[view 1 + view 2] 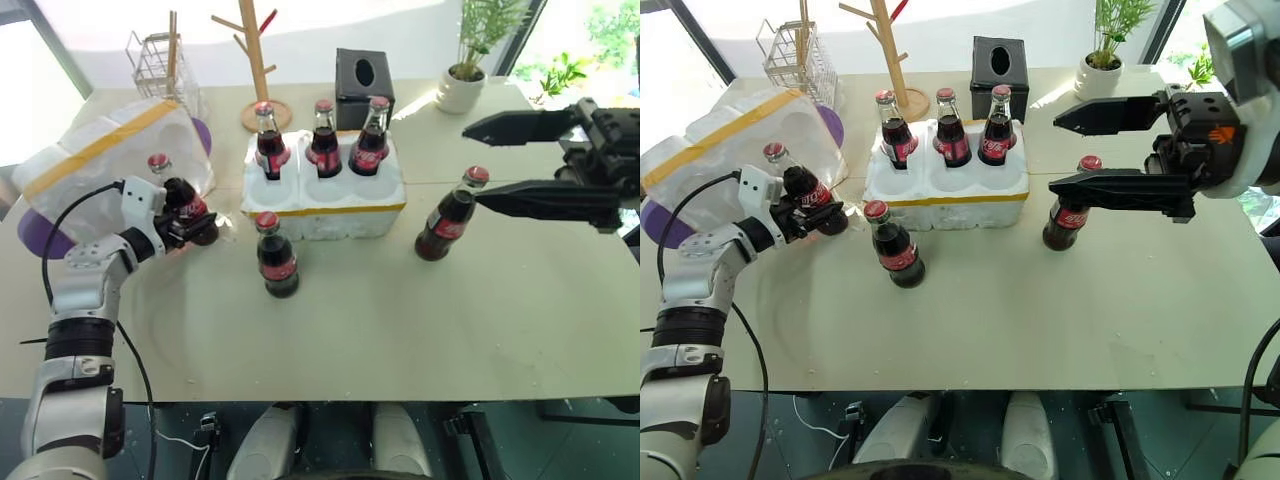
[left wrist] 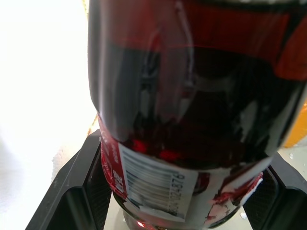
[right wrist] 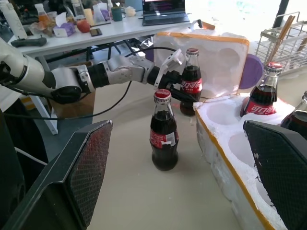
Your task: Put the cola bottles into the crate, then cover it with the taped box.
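Beige worktop [image 1: 400, 330] seen from the robot's head. The crate [image 1: 325, 195] sits toward the far edge, near its middle, its yellow tape band facing the robot. Three cola bottles stand upright in its far row of holes: one at the left [image 1: 268, 140], one in the centre [image 1: 324, 138], one at the right [image 1: 371, 137]; the near row of holes is empty.

Near the left edge, the taped box [image 1: 110, 155] lies tipped, its hollow side turned toward the crate. The left gripper [image 1: 190, 222] is set about the lower body of a fourth bottle [image 1: 180, 198], just beside the box; the left wrist view shows a black finger [image 2: 72, 191] on either side of the glass, though whether the fingers press it cannot be told.

A fifth bottle [image 1: 276, 256] stands free just in front of the crate's near left corner. A sixth [image 1: 449, 216] stands to the right of the crate. The right gripper [image 1: 490, 165] hangs above the worktop at the right, fingers spread wide and grasping nothing, its lower finger [image 1: 540, 198] crossing beside the sixth bottle's neck.
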Available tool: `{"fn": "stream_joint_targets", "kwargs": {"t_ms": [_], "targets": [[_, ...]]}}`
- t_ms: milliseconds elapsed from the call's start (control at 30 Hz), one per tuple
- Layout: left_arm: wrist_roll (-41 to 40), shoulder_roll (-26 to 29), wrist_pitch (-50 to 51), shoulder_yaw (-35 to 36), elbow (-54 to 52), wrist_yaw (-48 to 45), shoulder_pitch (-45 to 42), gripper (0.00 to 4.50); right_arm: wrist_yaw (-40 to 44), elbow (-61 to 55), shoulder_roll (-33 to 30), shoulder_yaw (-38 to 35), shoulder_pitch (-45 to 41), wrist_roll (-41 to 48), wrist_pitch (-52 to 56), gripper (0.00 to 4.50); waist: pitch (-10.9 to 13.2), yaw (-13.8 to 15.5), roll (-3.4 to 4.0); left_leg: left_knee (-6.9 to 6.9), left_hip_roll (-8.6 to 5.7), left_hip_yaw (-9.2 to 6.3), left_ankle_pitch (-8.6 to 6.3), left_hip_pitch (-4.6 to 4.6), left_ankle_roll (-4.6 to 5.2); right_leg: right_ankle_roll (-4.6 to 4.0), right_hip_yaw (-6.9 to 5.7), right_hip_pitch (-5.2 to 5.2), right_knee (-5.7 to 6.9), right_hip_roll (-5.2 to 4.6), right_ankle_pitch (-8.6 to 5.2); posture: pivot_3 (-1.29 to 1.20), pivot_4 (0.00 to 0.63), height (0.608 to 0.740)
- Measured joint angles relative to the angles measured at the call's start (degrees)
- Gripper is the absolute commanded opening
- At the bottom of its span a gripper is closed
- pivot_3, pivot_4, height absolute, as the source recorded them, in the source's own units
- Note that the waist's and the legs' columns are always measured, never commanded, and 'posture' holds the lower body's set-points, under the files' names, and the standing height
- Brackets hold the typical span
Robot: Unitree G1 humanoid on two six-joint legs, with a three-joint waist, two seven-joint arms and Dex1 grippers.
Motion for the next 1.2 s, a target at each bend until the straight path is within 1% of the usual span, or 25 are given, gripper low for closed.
{"fn": "stream_joint_targets", "kwargs": {"t_ms": [100, 233, 333, 400, 500, 633, 733, 833, 933, 1067, 1167, 1200], "targets": [[-3.42, 3.72, 6.65, 0.31, -6.89, -3.73, 1.02, 3.15, -0.14, -0.36, 0.02, -0.03, 1.65, -0.16, -0.39, 4.50, 0.10, 0.00, -0.18, 0.00, 0.00, 0.00, 0.02, -0.10, -0.03, -0.01, 0.00, -0.12, 0.02, 0.00, 0.01, 0.00, 0.150, 0.740], [-13.19, 9.19, 19.07, 3.17, -16.93, -8.78, -0.29, 3.15, -0.42, -1.02, 0.03, -0.23, 3.43, -0.14, -0.80, 4.50, 0.14, 0.11, -0.24, 0.02, -0.01, 0.02, 0.01, -0.12, -0.01, -0.01, -0.02, -0.13, 0.01, -0.02, 0.01, 0.00, 0.150, 0.740], [-18.37, 10.88, 25.57, 4.14, -18.43, -10.66, -7.48, 3.15, -1.08, -1.81, 0.23, -0.57, 4.15, -0.09, -1.09, 4.50, 0.15, 0.34, -0.26, 0.19, -0.01, -0.05, 0.02, -0.12, -0.02, 0.00, -0.13, -0.03, 0.05, 0.01, 0.02, 0.00, 0.150, 0.740], [-19.16, 10.26, 26.67, 3.91, -17.58, -10.76, -12.62, 3.15, -1.49, -2.13, 0.36, -1.26, 4.99, -0.10, -1.36, 4.50, 0.15, 0.24, -0.26, 0.36, 0.00, -0.04, 0.01, -0.12, 0.00, 0.05, -0.12, 0.06, 0.05, 0.18, 0.11, 0.00, 0.150, 0.740], [-18.02, 6.66, 25.06, 1.44, -12.94, -10.95, -20.47, 3.15, -2.61, -2.79, 0.73, -1.68, 5.62, -0.09, -1.72, 4.50, 0.15, 0.18, -0.26, 0.55, 0.01, -0.03, 0.00, -0.10, 0.00, 0.11, -0.10, 0.19, 0.01, 0.23, 0.24, 0.00, 0.150, 0.740], [-12.99, 0.61, 19.64, -3.97, -3.31, -12.24, -25.50, 3.15, -4.70, -4.09, 1.33, -2.46, 6.62, 0.07, -1.99, 4.50, 0.15, 0.18, -0.26, 0.59, 0.03, -0.02, 0.00, -0.07, 0.01, 0.13, -0.09, 0.23, -0.01, 0.26, 0.28, 0.00, 0.150, 0.740], [-8.54, -3.21, 15.05, -8.18, 4.40, -13.45, -26.69, 3.15, -6.20, -5.52, 1.57, -3.44, 8.69, 0.63, -1.95, 4.50, 0.18, 0.01, -0.31, 0.59, 0.06, 0.00, 0.00, -0.09, 0.01, 0.12, -0.06, 0.17, -0.02, 0.31, 0.28, 0.00, 0.150, 0.740], [-3.55, -4.47, 9.74, -11.64, 10.13, -15.13, -26.69, 3.15, -8.06, -6.50, 1.59, -4.83, 10.26, 1.88, -1.58, 4.50, 0.21, -0.38, -0.37, 0.57, 0.12, 0.08, 0.00, -0.20, 0.02, 0.11, -0.03, -0.01, -0.02, 0.34, 0.28, 0.00, 0.150, 0.740], [-1.15, -5.80, 6.24, -11.78, 13.76, -15.58, -26.67, 3.15, -9.50, -7.33, 1.59, -6.29, 12.09, 2.82, -1.42, 4.50, 0.24, -0.35, -0.41, 0.61, 0.12, 0.10, 0.01, -0.36, 0.01, 0.10, -0.03, -0.15, -0.01, 0.33, 0.29, 0.00, 0.150, 0.740], [0.64, -9.51, 2.29, -11.56, 14.24, -14.11, -25.20, 3.15, -11.12, -8.32, 2.30, -6.41, 13.62, 3.92, -1.42, 4.50, 0.24, 0.18, -0.41, 0.72, 0.12, 0.11, 0.01, -0.37, 0.02, 0.09, -0.03, -0.10, -0.01, 0.32, 0.34, 0.00, 0.150, 0.740], [1.54, -9.85, -0.16, -11.33, 13.36, -13.62, -23.93, 4.31, -11.85, -8.48, 2.80, -6.25, 14.60, 4.09, -1.73, 4.50, 0.22, 0.24, -0.41, 0.75, 0.12, 0.11, 0.01, -0.33, 0.02, 0.09, -0.04, -0.04, 0.01, 0.32, 0.35, 0.00, 0.150, 0.740], [1.55, -9.85, -0.21, -11.24, 12.81, -13.61, -23.49, 4.44, -11.90, -8.66, 2.98, -5.95, 14.92, 3.70, -2.29, 4.50, 0.22, 0.21, -0.41, 0.76, 0.12, 0.11, 0.01, -0.32, 0.02, 0.09, -0.03, -0.03, 0.02, 0.32, 0.36, 0.00, 0.150, 0.740]]}}
